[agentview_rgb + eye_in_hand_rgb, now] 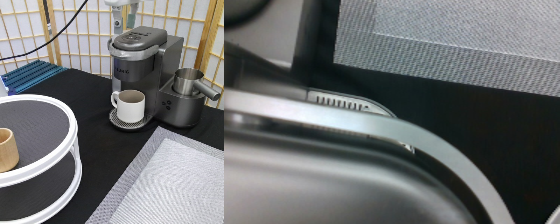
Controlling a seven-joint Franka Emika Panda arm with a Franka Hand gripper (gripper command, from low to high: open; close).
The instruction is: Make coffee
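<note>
Exterior view, standing at the desk's near edge: closest, at eight o'clock, is a white two-tier turntable shelf (71, 131) with dark mesh decks. A tan wooden cup (7, 149) stands upright on its upper deck, at the nine o'clock edge of the picture. At five o'clock a grey woven mat (175, 185) lies flat on the black desk (90, 100).

Near the middle, a cream handled mug (131, 105) sits upright on the round drip tray (119, 121) of a dark grey pod coffee machine (150, 55), right under the brew head. The machine's top lid is down. Touching the machine at three o'clock, a steel jug (188, 80) rests in its dock, handle pointing to three o'clock.

Further back, at ten o'clock, a blue ribbed panel (30, 75) lies on the desk before a paper lattice screen (80, 30), with a black cable (60, 32) hanging in the air above it.

At twelve o'clock the hand (124, 27) hangs just above the machine's lid, apart from it; I cannot tell whether it is wide or narrow, or carrying anything. The coffee pod cannot be made out in either view.

Up close, the wrist view shows the machine's curved silver-edged top (314, 190), with desk (471, 115) and mat (471, 40) beyond.
</note>
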